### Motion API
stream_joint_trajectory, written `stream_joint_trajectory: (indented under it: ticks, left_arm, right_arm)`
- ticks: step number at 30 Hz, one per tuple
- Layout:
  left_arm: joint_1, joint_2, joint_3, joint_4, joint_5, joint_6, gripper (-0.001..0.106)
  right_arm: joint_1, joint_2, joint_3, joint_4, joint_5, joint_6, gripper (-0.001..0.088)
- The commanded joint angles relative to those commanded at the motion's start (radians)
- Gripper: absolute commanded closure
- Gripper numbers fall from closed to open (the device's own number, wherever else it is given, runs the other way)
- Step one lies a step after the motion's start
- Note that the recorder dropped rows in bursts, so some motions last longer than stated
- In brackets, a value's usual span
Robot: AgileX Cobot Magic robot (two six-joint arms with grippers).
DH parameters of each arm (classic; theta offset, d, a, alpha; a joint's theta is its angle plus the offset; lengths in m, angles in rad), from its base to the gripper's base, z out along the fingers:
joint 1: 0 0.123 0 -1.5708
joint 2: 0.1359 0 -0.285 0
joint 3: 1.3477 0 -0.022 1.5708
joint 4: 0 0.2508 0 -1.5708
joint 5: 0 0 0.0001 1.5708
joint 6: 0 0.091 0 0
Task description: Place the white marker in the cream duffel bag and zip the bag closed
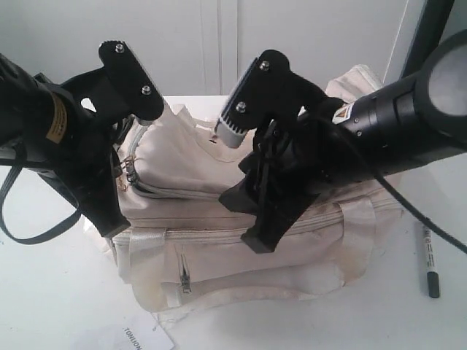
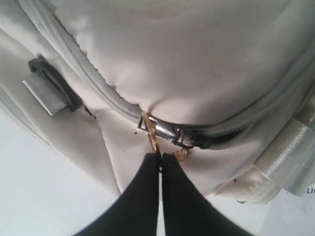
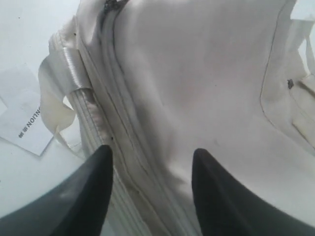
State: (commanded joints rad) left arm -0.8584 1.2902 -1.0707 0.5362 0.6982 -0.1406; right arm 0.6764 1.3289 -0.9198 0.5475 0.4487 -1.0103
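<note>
The cream duffel bag (image 1: 219, 219) lies on the white table. My left gripper (image 2: 160, 156) is at the bag's left end, shut on the gold ring zip pull (image 2: 151, 137) that hangs from the silver slider (image 2: 167, 130). A dark gap in the zip shows just beside the slider. In the exterior view the left gripper (image 1: 113, 227) is high at that end. My right gripper (image 3: 151, 150) is open, its fingers straddling the bag's fabric near the side zip; from outside, the right gripper (image 1: 252, 219) hovers over the bag's middle. The white marker (image 1: 428, 255) lies on the table to the right of the bag, dark cap toward the front.
A black strap ring (image 2: 49, 83) with grey webbing sits by the zip's end. A webbing handle (image 3: 69, 73) and the white paper tag (image 3: 24, 123) lie beside the bag; the tag (image 1: 142, 337) rests on the table at the front. A dark post (image 1: 430, 29) stands back right.
</note>
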Motion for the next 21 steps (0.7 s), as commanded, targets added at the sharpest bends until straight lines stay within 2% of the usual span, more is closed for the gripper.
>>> stream_joint_trajectory:
  ticks: [9,16,21]
  left_arm:
    - [0.0,0.0,0.0,-0.008,-0.018,-0.002,0.105]
    - [0.0,0.0,0.0,-0.012,-0.036,-0.002,0.105]
    - [0.0,0.002,0.0,-0.041,-0.048,-0.002,0.105]
  right_arm:
    - [0.073,0.025,0.002,0.002,-0.084,-0.168,0.0331]
    - [0.084,0.096,0.002,0.002,-0.162,-0.172,0.0332]
    - [0.086,0.133,0.002,0.026,-0.161,-0.17,0.0389]
